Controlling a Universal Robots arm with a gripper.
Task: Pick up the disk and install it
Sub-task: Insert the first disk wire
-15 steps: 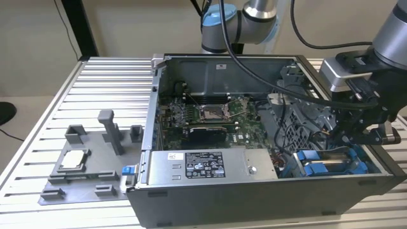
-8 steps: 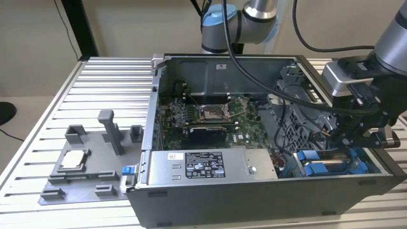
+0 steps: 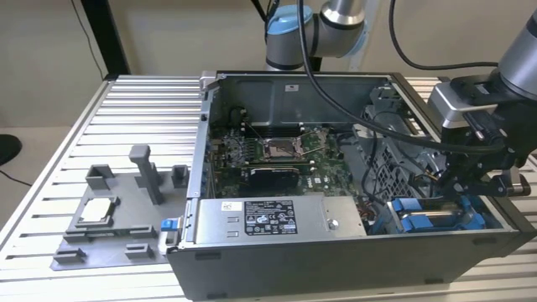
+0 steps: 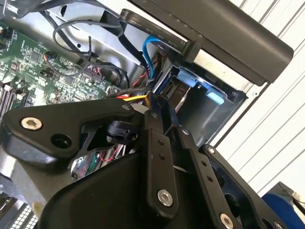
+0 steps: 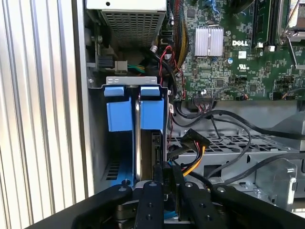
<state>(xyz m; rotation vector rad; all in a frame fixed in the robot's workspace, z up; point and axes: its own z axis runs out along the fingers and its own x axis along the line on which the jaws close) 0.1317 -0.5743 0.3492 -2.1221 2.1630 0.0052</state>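
Down at the drive bay (image 5: 136, 83) in the corner of the open grey computer case (image 3: 336, 264), my black two-finger gripper (image 5: 164, 179) has its fingers (image 5: 156, 174) pressed nearly together on the thin top edge of the disk (image 5: 153, 150), a flat drive standing on edge in its blue plastic carrier (image 5: 151, 114). The disk sits inside the bay's slot farther from the case's outer wall, already sunk most of the way in; whether it is fully seated I cannot tell. Just beside it, in the slot against the outer wall, stands a second blue plastic carrier (image 5: 118, 114). In the second wrist view my fingers (image 4: 159, 121) reach down toward the same blue pieces (image 4: 186, 76).

Beyond the bay, a bundle of black, red and yellow cables (image 5: 190, 143) lies over a perforated metal cage (image 5: 248, 148). Farther on sits the green motherboard (image 3: 277, 151), and next to the bay along the case's front wall, the large grey labelled power-supply box (image 3: 277, 217). Outside the case, on the ribbed metal table (image 3: 126, 107), rests a grey plastic fixture tray (image 3: 117, 220).
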